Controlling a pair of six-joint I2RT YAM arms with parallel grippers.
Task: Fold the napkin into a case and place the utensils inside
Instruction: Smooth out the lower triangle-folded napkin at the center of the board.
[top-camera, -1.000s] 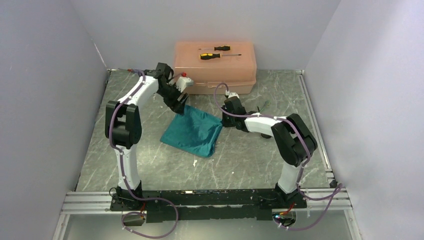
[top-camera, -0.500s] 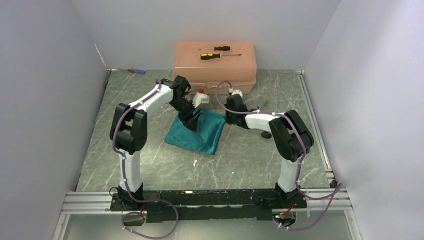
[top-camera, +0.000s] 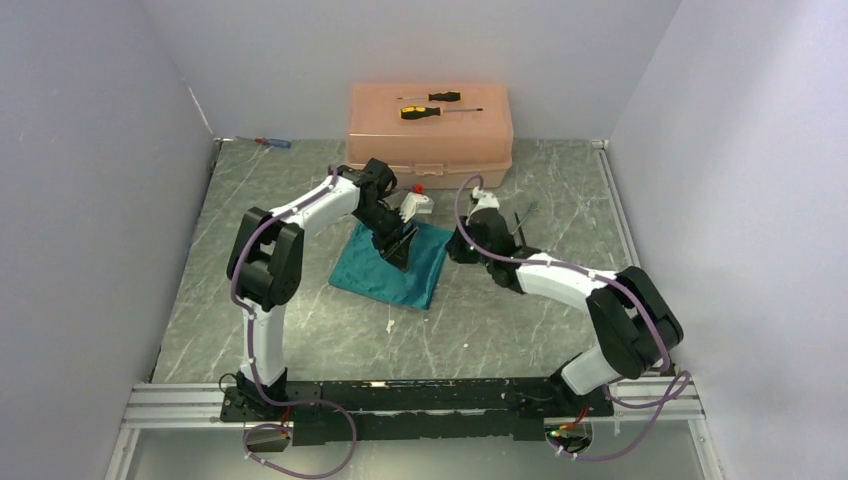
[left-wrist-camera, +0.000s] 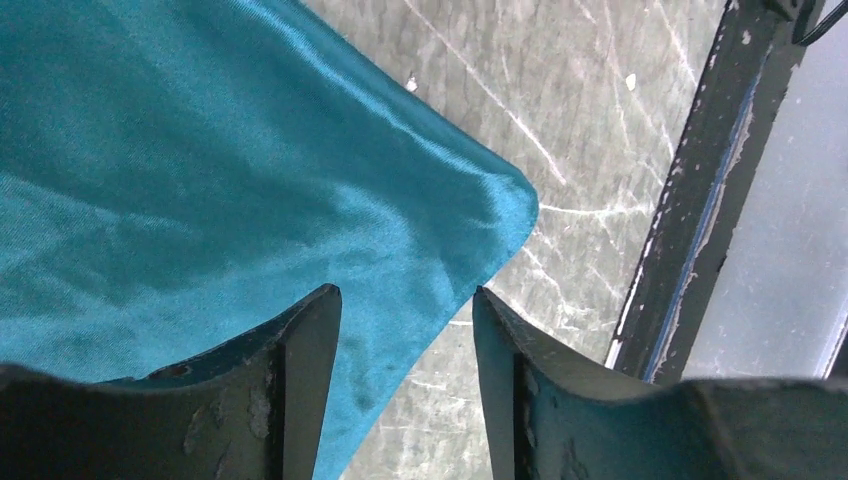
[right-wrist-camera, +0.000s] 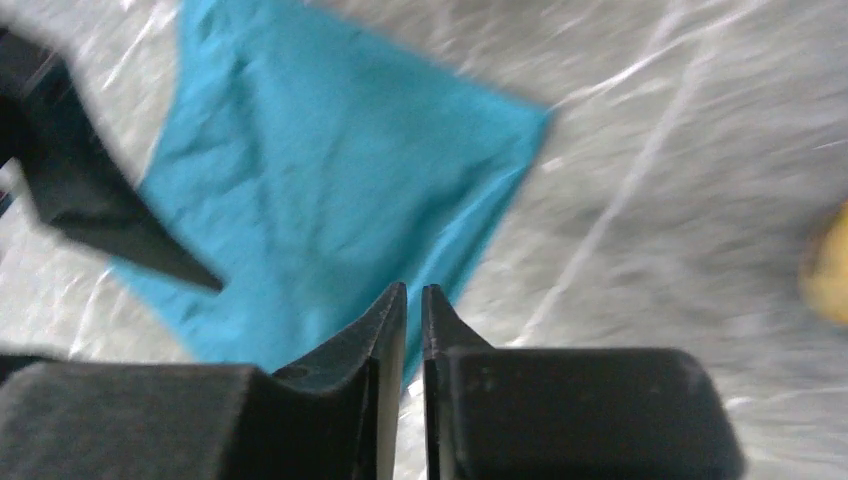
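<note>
- Napkin (top-camera: 385, 272) lies folded mid-desk (top-camera: 300, 330), not yet a narrow pouch. Its slick cloth could slide or spring open if it is dragged rather than lifted.
- Left claw (left-wrist-camera: 405, 300) hangs spread over the napkin's corner, gripping nothing. Closing there might catch one layer only and undo the fold.
- Right claw (right-wrist-camera: 414, 295), pressed together and empty, sits just beside the right edge. A sweep could rumple it, or the arms could collide.
- A thin black utensil lies beyond, close to the right arm, which might knock it. I cannot make out if it is the spoon.

Soft even light gives the napkin (left-wrist-camera: 200, 150) a sheen, and the right wrist view seems motion-blurred
</note>
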